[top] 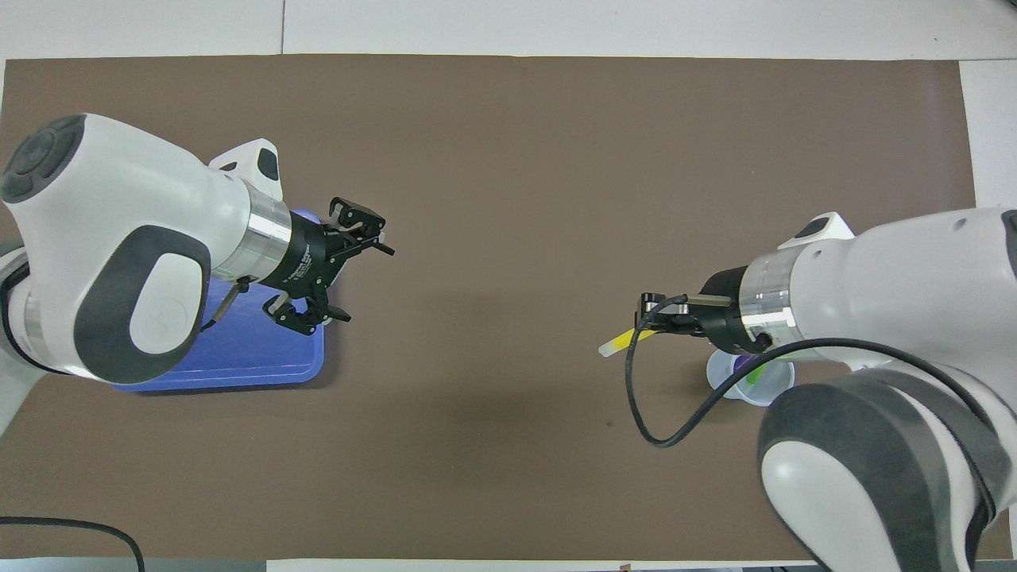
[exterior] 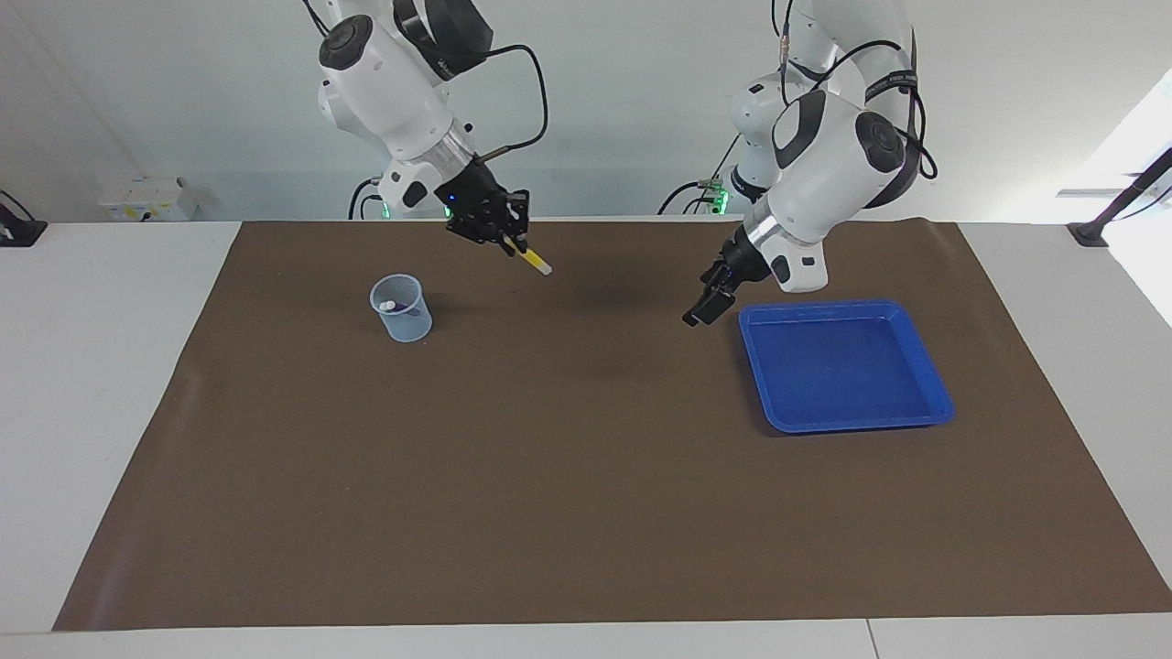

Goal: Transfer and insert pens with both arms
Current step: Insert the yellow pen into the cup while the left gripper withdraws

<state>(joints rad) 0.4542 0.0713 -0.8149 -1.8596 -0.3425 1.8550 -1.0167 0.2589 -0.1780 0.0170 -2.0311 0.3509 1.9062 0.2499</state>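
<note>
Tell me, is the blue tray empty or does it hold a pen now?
Empty. The facing view shows only the bare blue floor of the blue tray; no pen lies in it.

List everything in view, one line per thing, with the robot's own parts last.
Yellow marker pen: one, yellow with a pale tip, held in the right gripper, up in the air over the mat beside the cup.
Clear plastic measuring cup: one, translucent, on the mat toward the right arm's end; purple and green pens stand in it.
Purple marker pen: one, purple, in the cup.
Green marker pen: one, green, in the cup.
Blue plastic tray: one, blue, on the mat toward the left arm's end.
Brown mat: one, brown, covering the white table.
Right gripper: one, black, shut on the yellow pen.
Left gripper: one, black, open, over the mat beside the tray.
</note>
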